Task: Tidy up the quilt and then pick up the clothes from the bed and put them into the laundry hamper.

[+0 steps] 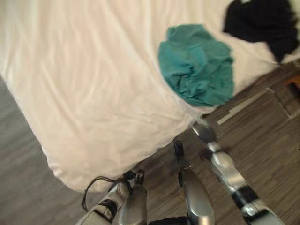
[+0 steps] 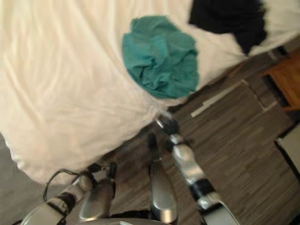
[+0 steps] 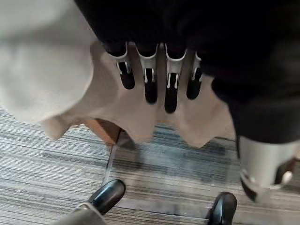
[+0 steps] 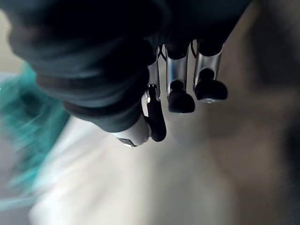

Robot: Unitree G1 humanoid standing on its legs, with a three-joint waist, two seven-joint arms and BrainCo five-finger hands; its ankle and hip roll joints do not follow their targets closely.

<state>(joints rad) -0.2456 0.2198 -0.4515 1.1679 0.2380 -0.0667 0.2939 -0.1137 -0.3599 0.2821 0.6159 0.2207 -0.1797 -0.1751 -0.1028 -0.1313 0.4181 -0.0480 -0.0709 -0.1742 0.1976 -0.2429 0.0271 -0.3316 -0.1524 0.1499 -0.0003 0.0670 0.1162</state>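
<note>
A white quilt (image 1: 93, 84) covers the bed, fairly smooth with light wrinkles, and hangs over the near edge. A crumpled teal garment (image 1: 197, 65) lies on it near the right-hand edge. A black garment (image 1: 262, 21) lies beyond it at the far right. My right hand (image 1: 202, 129) reaches to the bed's edge just below the teal garment; in the right wrist view its fingers (image 4: 178, 79) are relaxed and hold nothing. My left hand (image 3: 171, 84) hangs by the quilt's near corner, fingers straight and empty.
Wood-pattern floor (image 1: 262, 136) runs along the right of the bed. A brown wooden piece of furniture (image 2: 286, 82) stands at the far right, with a pale object (image 2: 293, 145) below it. Grey flooring (image 1: 14, 154) lies left of the bed.
</note>
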